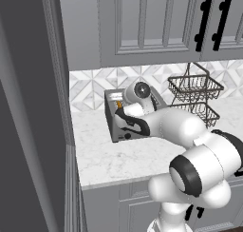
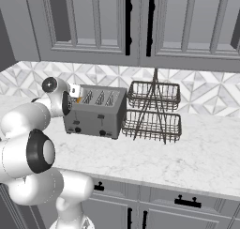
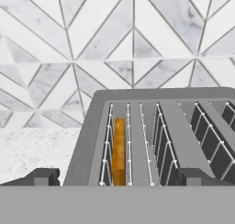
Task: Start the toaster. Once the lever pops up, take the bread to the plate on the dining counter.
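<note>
The grey toaster (image 2: 96,114) stands on the wall counter against the tiled backsplash, and the arm partly covers the toaster (image 1: 113,124) in the left base view. The bread (image 3: 119,152), an orange-tan slice, stands edge-on in the leftmost slot of the toaster (image 3: 172,103); the bread (image 2: 78,100) peeks out at the toaster's left end, and the bread (image 1: 119,104) shows beside the wrist. My gripper (image 3: 118,178) is open just above the toaster's near edge, one fingertip on either side of the bread's slot, holding nothing. The plate and the dining counter are out of view.
A two-tier wire basket (image 2: 152,111) stands just right of the toaster, also the wire basket (image 1: 194,95). Upper cabinets (image 2: 126,21) hang close overhead. A tall dark panel (image 1: 28,131) walls off the left. Bare marble counter (image 2: 197,153) lies in front and to the right.
</note>
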